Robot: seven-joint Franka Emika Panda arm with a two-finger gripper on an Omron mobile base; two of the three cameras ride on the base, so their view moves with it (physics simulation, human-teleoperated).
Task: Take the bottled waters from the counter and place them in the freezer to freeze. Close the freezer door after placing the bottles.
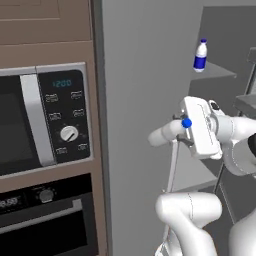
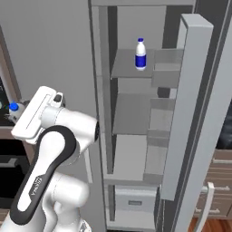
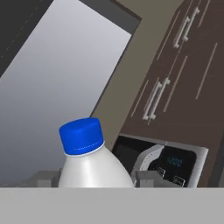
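While one labelled bottle (image 2: pixel 141 54) already stands upright on an upper freezer shelf (image 2: pixel 131 68), the second bottle (image 3: pixel 94 162) is clamped in the claw (image 1: pixel 186 125), carried in the air in front of the closed grey panel left of the open compartment. In the hand view its blue cap (image 3: pixel 82 135) and white shoulder sit centred between the two fingertips (image 3: pixel 148 178), which press on either side of the body. In the left base view the bottle projects sideways from the hand, cap toward the wrist, pointing at the microwave (image 1: pixel 42 120) and away from the shelves.

Assessment: the step in hand is transport of the second bottle into the freezer; roughly half the placing is done, and the freezer door (image 2: pixel 188 104) stands open to the right.

Recommended handling: swing the hand right, past the cabinet edge, before advancing, so the bottle does not strike the grey panel. Rotate the wrist until the bottle is upright. Choose a bare stretch of shelf, well apart from the standing bottle, to avoid toppling it. Lower until the base rests flat, only then release. Withdraw straight back, then attend to the door.
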